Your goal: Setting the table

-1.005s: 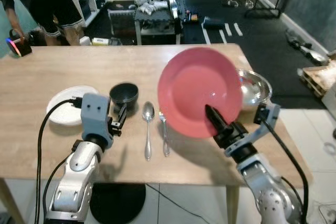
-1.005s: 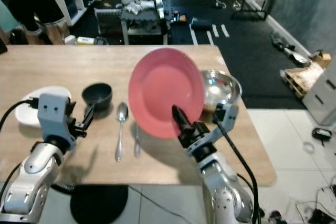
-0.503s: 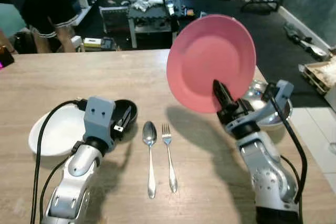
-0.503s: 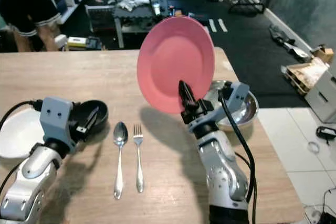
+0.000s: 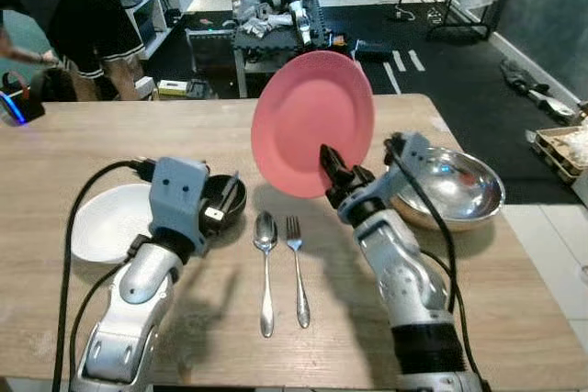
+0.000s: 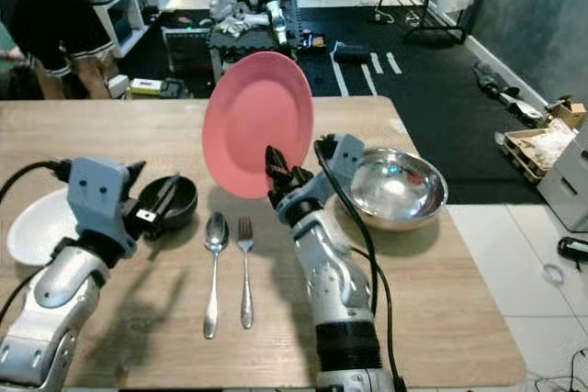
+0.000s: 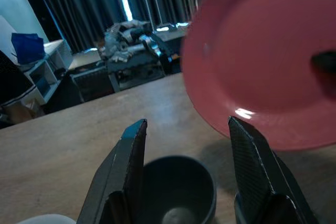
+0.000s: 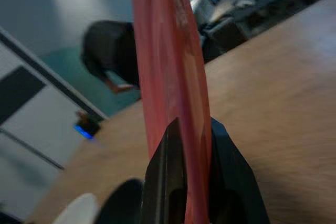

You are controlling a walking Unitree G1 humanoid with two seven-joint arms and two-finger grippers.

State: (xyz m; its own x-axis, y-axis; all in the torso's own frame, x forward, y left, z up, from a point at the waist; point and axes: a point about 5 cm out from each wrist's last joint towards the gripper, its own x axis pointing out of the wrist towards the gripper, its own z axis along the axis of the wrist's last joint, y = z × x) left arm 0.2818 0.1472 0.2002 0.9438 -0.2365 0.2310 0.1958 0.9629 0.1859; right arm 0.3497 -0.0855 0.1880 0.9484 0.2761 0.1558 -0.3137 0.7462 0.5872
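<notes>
My right gripper [image 5: 333, 164] still clamps pink plate [image 5: 310, 121], now further left, near-upright over fork [image 5: 297, 263]; left gripper [image 7: 184, 182] open near dark bowl [image 7: 176, 195].

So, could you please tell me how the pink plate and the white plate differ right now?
The round pink plate is held up on edge above the wooden table, while the round white plate lies flat on it. The right claw is shut on the pink plate's lower rim; the white plate is untouched, with the open left claw pointed at the small dark bowl beside it. The pink plate looks larger. Both are round, plain and empty.
</notes>
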